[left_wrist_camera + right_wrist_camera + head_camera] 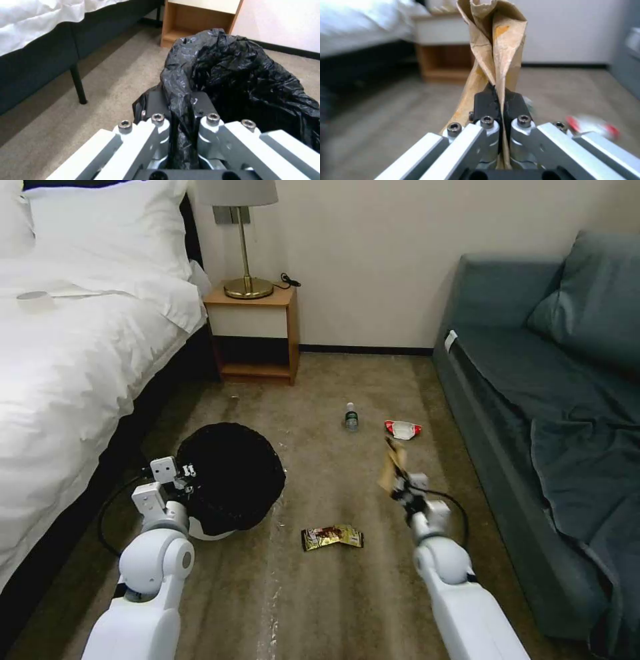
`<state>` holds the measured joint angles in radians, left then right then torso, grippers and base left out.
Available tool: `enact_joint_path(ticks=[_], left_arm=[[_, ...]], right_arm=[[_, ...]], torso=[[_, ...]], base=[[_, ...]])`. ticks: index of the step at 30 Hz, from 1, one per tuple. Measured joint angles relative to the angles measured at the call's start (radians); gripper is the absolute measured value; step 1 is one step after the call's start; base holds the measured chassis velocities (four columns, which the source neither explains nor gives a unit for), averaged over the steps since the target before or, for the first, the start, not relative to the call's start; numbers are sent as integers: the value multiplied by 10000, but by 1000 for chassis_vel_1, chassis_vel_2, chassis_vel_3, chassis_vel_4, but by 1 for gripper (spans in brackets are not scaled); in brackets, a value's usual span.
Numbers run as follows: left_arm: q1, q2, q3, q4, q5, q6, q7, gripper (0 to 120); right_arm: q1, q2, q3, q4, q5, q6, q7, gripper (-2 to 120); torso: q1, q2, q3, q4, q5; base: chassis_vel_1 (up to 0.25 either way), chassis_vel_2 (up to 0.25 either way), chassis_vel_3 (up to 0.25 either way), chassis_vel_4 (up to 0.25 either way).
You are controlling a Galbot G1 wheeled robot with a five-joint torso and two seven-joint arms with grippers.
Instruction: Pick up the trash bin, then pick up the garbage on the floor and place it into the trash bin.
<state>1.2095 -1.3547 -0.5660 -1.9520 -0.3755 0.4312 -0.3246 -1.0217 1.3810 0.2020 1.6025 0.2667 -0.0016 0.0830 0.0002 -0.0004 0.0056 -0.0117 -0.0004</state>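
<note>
i've got the bed along my left and the grey-blue sofa along my right, with the wooden nightstand and its brass lamp against the far wall. the carpet floor between them is my work area.

the trash bin hangs at my left side, near the bed, its black bag liner bulging over the white body. my left tool is clenched on a fold of liner at the rim, so the bin's mouth tips toward the middle of the room.

my right tool is clamped on the tan paper bag, pinching its twisted lower part so the bag stands up above the fingers, well apart from the bin.

left on the floor: the gold-brown snack wrapper nearest me, the clear plastic bottle further off, and the red-and-white wrapper just beside it.

to do this step well, i'd carry the bag leftward until it sits squarely over the dark opening, lower it inside the rim before letting go, and keep the left arm steady so the liner fold doesn't slip.
</note>
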Motion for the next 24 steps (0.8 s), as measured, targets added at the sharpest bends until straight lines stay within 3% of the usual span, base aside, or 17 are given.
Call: enact_joint_path(ticks=[4, 6, 13, 24], left_arm=[[-51, 22, 101, 66, 56, 0, -5, 6], [-53, 3, 175, 90, 80, 0, -7, 6], [-45, -154, 251, 83, 131, 32, -15, 6], [21, -559, 366, 12, 296, 49, 15, 6]], right_arm=[[297, -114, -1028, 625, 181, -107, 460, 0], [763, -242, -2260, 953, 422, -99, 830, 0], [1614, -161, -4051, 791, 509, 141, 849, 0], [2026, 173, -4769, -580, -198, 896, 593, 0]], torso=[[0, 0, 0, -4, -1], [0, -1, 0, -3, 0], [0, 0, 0, -3, 1], [0, -1, 0, -3, 1]], base=[[0, 0, 0, 0], [0, 0, 0, 0], [0, 0, 0, 0], [0, 0, 0, 0]])
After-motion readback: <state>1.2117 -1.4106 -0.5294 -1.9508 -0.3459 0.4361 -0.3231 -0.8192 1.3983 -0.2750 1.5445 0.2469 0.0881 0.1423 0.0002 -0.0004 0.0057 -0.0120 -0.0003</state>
